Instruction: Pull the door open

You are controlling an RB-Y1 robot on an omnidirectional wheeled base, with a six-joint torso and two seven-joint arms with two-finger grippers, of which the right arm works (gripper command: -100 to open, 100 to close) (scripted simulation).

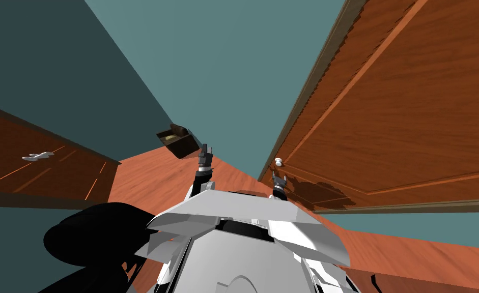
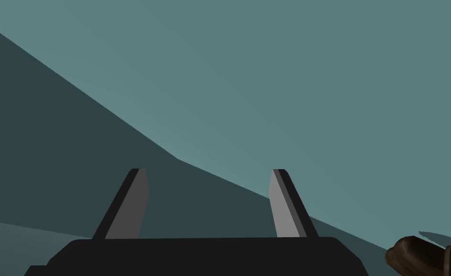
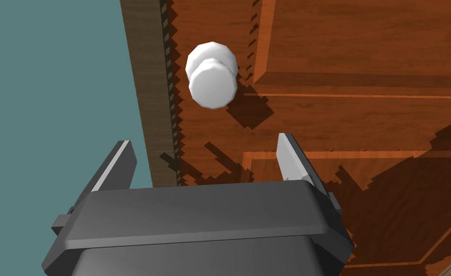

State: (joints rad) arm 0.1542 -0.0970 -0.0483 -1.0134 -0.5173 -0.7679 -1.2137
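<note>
Risk: the white knob [image 3: 212, 81] sits ahead of my right hand [image 3: 203, 141], beyond the fingertips, so closing now would pinch air, and driving in off-line could jam a finger against the frame [image 3: 147, 96] just beside it. The knob is round and may slip once I pull the wooden door [image 3: 363, 72]. Right hand spread wide, touching nothing; left hand [image 2: 209, 171] also spread, empty.
</note>
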